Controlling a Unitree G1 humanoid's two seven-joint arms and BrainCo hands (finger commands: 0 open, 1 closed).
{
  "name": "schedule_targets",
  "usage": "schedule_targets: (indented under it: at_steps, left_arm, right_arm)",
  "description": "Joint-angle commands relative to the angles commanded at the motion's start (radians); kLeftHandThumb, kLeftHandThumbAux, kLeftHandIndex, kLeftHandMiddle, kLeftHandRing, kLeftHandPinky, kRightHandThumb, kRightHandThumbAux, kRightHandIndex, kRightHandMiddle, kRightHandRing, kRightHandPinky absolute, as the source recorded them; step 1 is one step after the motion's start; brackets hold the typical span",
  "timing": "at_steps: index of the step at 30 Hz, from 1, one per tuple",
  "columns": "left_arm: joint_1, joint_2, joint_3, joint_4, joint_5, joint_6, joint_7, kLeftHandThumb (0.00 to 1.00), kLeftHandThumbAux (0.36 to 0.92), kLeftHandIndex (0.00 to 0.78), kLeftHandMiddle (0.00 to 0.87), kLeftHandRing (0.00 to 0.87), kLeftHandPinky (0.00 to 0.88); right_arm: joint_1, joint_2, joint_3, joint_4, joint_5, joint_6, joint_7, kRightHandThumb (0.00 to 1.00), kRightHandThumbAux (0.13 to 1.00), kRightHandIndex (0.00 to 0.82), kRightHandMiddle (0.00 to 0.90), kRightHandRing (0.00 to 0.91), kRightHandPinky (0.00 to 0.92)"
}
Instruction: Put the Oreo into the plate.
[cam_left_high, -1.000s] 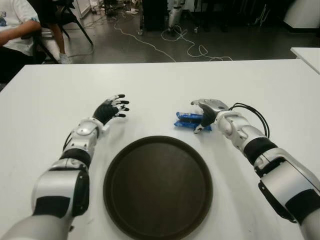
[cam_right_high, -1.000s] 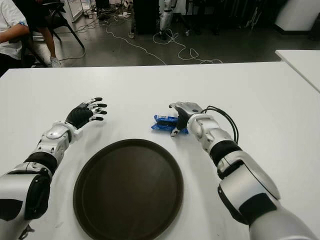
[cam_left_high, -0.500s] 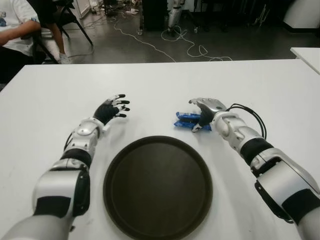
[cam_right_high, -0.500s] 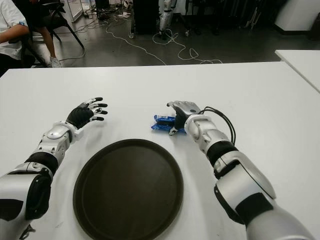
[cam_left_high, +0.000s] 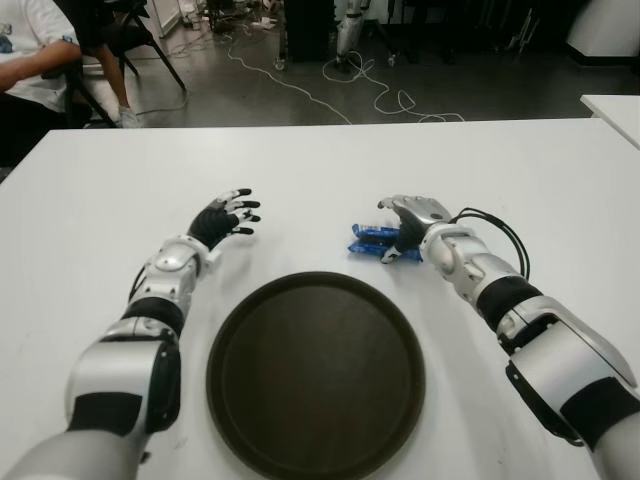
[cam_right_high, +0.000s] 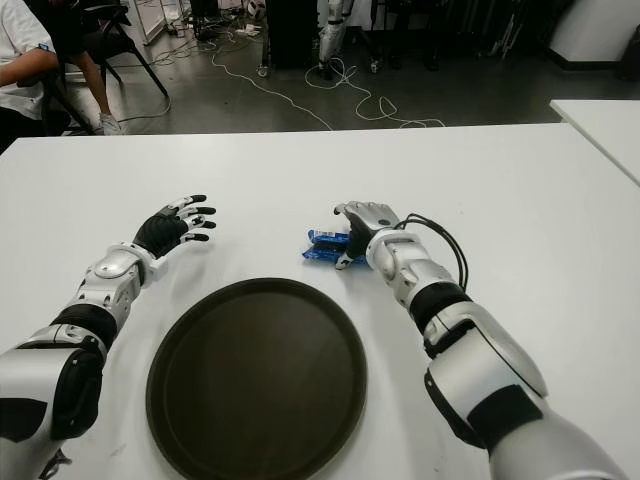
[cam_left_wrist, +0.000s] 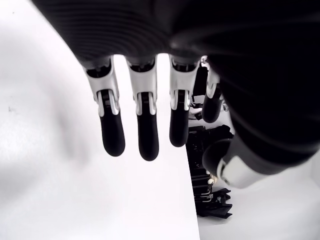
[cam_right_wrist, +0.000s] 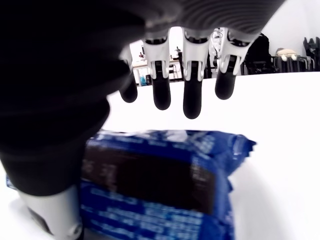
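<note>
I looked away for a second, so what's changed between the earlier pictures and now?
The right robot hand edged slightly toward the robot's left, over the blue Oreo pack, fingers open, nothing grasped yet. The pack, the brown plate and the open left robot hand stayed put.

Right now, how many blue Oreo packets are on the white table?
1. The blue Oreo packet lies on the white table beyond the round dark plate, under the open right hand. None shows elsewhere.
</note>
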Motion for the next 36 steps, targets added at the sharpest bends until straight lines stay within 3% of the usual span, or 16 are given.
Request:
schedule_targets:
  at_steps: [10,18,27,36]
  left_arm:
    - [-0.001,0.001,-0.001,-0.001,0.001,0.003,0.004,0.0,0.655,0.143,0.22,0.261,0.313]
    - [-0.001,0.003,-0.006,-0.003,0.004,0.005,0.006,0.0,0.656,0.148,0.226,0.266,0.317]
    - [-0.003,0.003,-0.004,-0.003,-0.002,0.008,0.002,0.0,0.634,0.137,0.221,0.269,0.325]
    - [-0.003,0.004,0.001,-0.002,-0.006,0.007,-0.008,0.0,0.646,0.153,0.237,0.277,0.312]
  right_arm:
    - [0.041,-0.024,-0.002,-0.104,0.0,-0.043,-0.044,0.0,0.803,0.239,0.252,0.261,0.273]
    - [0.113,-0.06,-0.011,-0.292,-0.006,-0.033,-0.049,0.0,0.811,0.278,0.291,0.308,0.317]
    - [0.199,-0.115,-0.042,-0.566,-0.011,0.022,0.086,0.0,0.778,0.222,0.254,0.264,0.258]
    - [0.234,-0.164,-0.053,-0.735,-0.013,0.078,0.276,0.0,0.758,0.219,0.24,0.245,0.23]
